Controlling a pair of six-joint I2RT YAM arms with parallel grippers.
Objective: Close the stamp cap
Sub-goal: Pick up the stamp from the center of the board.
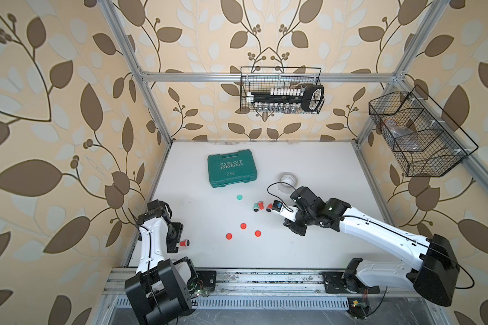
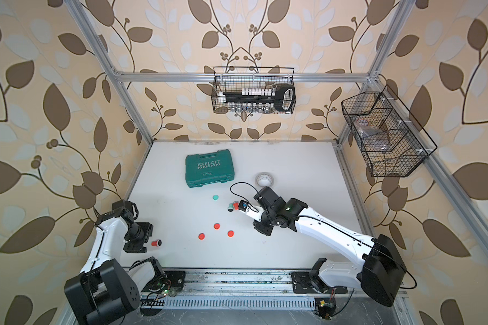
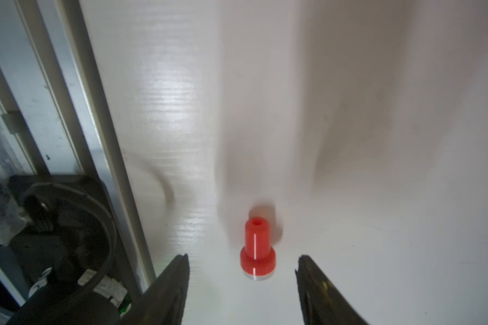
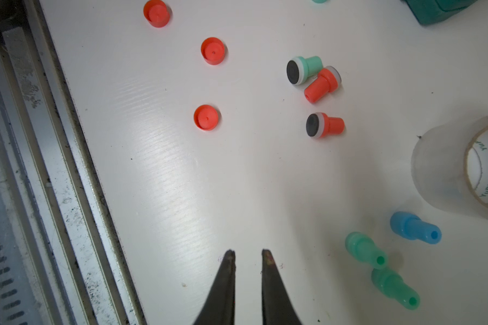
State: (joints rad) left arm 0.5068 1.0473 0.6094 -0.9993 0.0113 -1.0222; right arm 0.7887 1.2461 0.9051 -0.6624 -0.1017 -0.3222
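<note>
The left arm (image 1: 150,244) is folded close to its base. Its white link is raised steeply and its wrist is bent down over the table (image 1: 209,261). The left claw (image 3: 243,256) is spread wide and nothing is pinched in it. A red stamp (image 3: 256,242) is seen just ahead of the gap between the tips, clear of both. Its wide end, ringed in white, is turned toward the claw, and its holed handle end is turned away.

The right arm (image 1: 378,233) is stretched from its base far out over the table, with the wrist bent sharply. The right claw (image 4: 248,251) is drawn almost together, with only a slim gap between the tips, and nothing is gripped in it. Well ahead of this claw, three red caps (image 4: 206,117) are scattered loose, each apart from the others.

Also ahead, off to the other side, three uncapped stamps are grouped on their sides. A teal stamp (image 4: 304,69) lies just beside a second red stamp (image 4: 321,84), and a third red stamp (image 4: 324,125) lies near them.

Close beside the claw, a blue capped stamp (image 4: 414,228) and two green capped stamps (image 4: 365,250) stand upright, next to a tape roll (image 4: 445,166). In both top views, a teal cap (image 1: 239,197) is seen beyond the uncapped group, and a green case (image 1: 230,168) farther still.
</note>
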